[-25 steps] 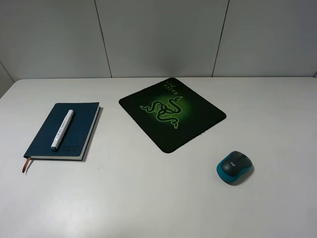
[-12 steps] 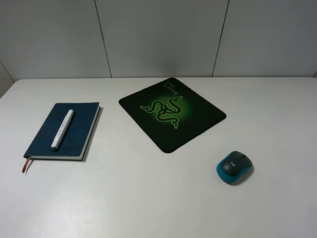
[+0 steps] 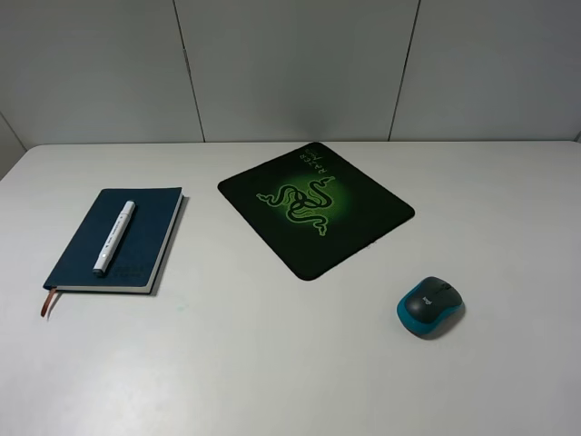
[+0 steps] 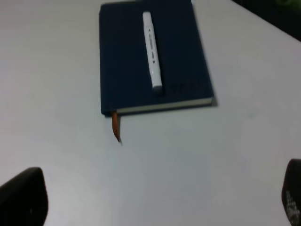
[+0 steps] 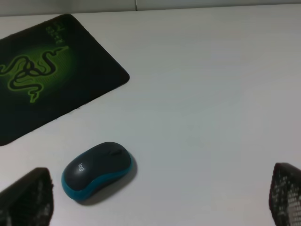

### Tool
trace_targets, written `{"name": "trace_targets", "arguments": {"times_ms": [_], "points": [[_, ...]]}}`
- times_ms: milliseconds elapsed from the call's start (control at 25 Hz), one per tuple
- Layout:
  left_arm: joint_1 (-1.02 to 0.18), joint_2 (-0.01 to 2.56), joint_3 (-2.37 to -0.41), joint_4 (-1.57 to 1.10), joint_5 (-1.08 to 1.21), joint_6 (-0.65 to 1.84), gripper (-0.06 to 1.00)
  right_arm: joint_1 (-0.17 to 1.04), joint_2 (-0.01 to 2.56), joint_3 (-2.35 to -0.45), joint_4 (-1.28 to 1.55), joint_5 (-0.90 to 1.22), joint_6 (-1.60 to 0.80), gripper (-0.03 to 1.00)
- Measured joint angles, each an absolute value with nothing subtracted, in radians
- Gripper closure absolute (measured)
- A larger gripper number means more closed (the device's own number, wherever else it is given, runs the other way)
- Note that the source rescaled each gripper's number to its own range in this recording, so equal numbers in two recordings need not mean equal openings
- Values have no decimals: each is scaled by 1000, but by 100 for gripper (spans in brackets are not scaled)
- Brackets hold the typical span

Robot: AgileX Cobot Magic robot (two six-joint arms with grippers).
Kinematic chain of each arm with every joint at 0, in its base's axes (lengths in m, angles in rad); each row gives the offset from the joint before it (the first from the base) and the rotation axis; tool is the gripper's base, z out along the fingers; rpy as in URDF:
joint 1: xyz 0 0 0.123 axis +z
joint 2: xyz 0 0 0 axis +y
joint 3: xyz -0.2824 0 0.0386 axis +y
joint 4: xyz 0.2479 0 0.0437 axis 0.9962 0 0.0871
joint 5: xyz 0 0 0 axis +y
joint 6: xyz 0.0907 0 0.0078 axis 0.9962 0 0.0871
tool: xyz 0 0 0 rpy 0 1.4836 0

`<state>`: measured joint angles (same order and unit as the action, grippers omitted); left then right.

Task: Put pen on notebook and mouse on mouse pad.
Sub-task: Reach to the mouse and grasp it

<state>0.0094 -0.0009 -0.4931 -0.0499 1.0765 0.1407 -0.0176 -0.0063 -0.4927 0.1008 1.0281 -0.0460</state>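
The right gripper (image 5: 155, 202), jaws spread wide and empty, hangs above the table (image 5: 211, 70) with the mouse (image 5: 98, 170) lying on it just ahead, apart from the mouse pad (image 5: 47, 94), its long axis roughly parallel to the pad's nearest edge, nearer this arm than the left.

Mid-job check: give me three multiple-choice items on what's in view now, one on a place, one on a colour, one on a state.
1. Relative to the mouse pad, the mouse sits: A on it; B off it, on the table; C under it.
2. The mouse's sides are: A red; B teal-blue; C yellow.
3. The pen: A lies flat on the notebook; B stands upright; C hangs over the table's edge.
Answers: 1 B, bare table shows between mouse and pad; 2 B, teal rim below its dark top; 3 A, its whole barrel rests on the cover.
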Motion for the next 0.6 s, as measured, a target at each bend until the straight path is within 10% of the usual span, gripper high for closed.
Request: {"name": "trace_targets", "arguments": {"times_ms": [600], "points": [[9,-6,-493,-51,1071,160,-6,-18,-6,-493,101,1028,-46,-3]]}}
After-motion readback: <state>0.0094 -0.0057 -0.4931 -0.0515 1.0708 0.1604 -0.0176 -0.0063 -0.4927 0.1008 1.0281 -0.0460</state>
